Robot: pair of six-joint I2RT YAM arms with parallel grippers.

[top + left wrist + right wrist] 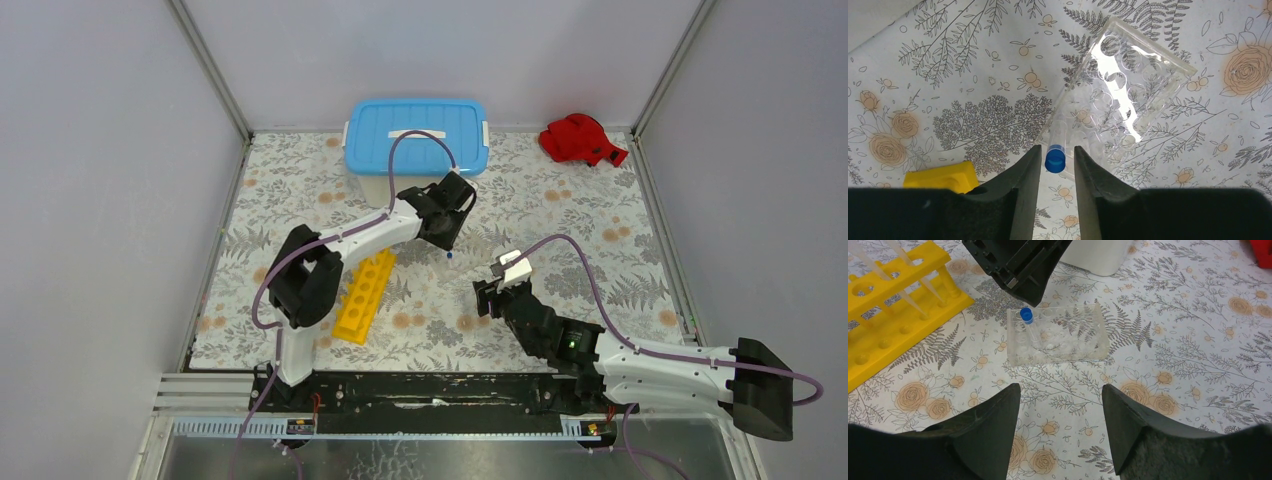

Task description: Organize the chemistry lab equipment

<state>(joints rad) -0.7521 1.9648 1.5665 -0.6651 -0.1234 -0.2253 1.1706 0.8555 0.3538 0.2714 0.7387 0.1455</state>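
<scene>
Blue-capped tube (pixel 1026 316) is seen standing in a corner hole of the clear tray (pixel 1073 340), near the yellow test-tube rack (pixel 898 335). The placing step seems to be at its end. The left gripper (pixel 1057 148) is held just over its cap, jaws slightly apart, and no contact is visible. The right gripper (pixel 1060 387) is spread wide and empty. Next, a straight lift is probably needed, so that the tube is not tipped.

Overhead you see the whole counter (pixel 560 230); both close wrist views look down, sharing the blue-capped tube (pixel 1055 158).
</scene>
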